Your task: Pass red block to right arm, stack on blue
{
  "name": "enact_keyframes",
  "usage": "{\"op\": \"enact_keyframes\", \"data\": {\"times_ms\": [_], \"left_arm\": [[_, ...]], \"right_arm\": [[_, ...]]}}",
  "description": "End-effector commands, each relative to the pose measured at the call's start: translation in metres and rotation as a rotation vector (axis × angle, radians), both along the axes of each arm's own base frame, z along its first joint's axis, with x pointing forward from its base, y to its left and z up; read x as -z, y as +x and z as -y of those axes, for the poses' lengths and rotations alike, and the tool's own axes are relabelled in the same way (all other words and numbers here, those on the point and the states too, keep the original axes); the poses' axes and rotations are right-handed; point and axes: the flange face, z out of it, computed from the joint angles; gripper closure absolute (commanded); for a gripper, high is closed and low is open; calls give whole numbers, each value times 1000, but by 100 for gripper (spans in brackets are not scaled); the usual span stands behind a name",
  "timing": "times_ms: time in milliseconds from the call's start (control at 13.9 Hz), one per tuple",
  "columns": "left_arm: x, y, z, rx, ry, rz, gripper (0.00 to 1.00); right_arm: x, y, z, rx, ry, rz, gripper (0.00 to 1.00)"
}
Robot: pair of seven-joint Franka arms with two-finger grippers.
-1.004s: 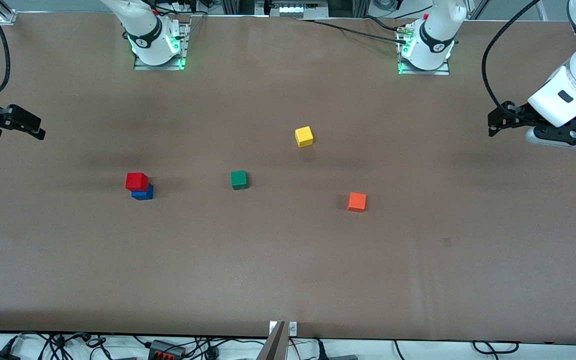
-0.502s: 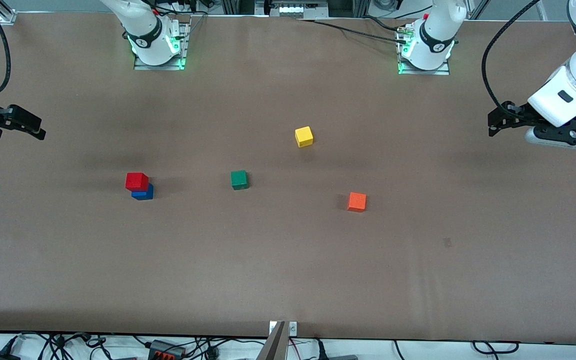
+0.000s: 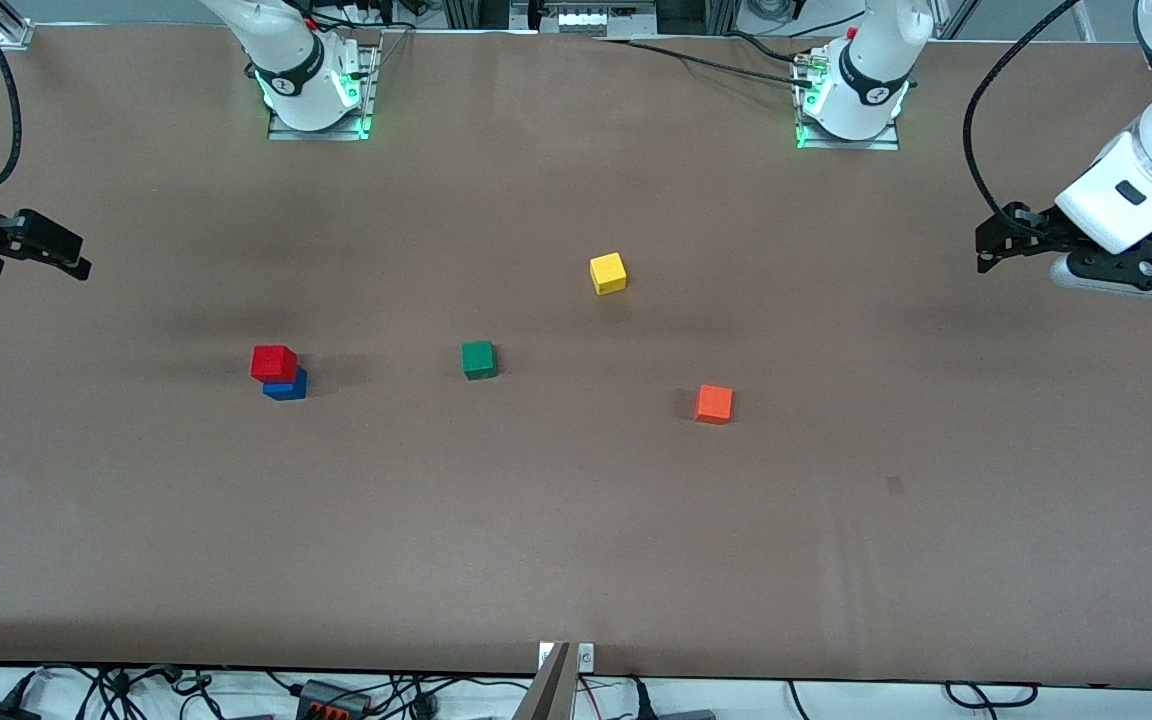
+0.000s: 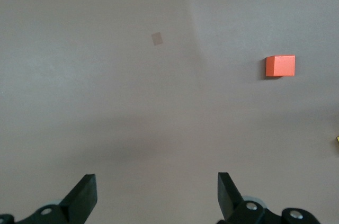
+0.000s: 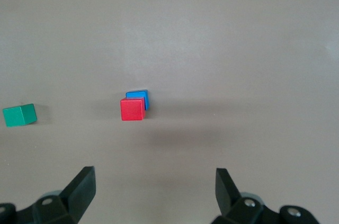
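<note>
The red block [image 3: 274, 362] sits on top of the blue block [image 3: 287, 386], toward the right arm's end of the table; both also show in the right wrist view, red [image 5: 132, 109] on blue [image 5: 137, 96]. My right gripper [image 3: 71, 262] is open and empty, raised at the table's edge at the right arm's end, well away from the stack; its jaws stand wide apart in the right wrist view [image 5: 154, 181]. My left gripper [image 3: 988, 250] is open and empty, raised at the left arm's end; its jaws stand wide apart over bare table [image 4: 157, 184].
A green cube [image 3: 478, 359] lies mid-table, a yellow cube [image 3: 608, 273] farther from the camera, and an orange cube [image 3: 713, 404] toward the left arm's end. The orange cube shows in the left wrist view [image 4: 280, 66], the green one in the right wrist view [image 5: 19, 115].
</note>
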Motion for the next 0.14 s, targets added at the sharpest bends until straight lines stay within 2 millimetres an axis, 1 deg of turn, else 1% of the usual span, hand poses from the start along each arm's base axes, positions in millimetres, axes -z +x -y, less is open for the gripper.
{"op": "enact_keyframes", "data": {"times_ms": [0, 72], "left_arm": [[-6, -2, 1, 16, -15, -4, 0], [-6, -2, 0, 15, -15, -4, 0]], "right_arm": [[-3, -6, 1, -19, -22, 9, 0], [-3, -6, 0, -21, -21, 8, 0]]}}
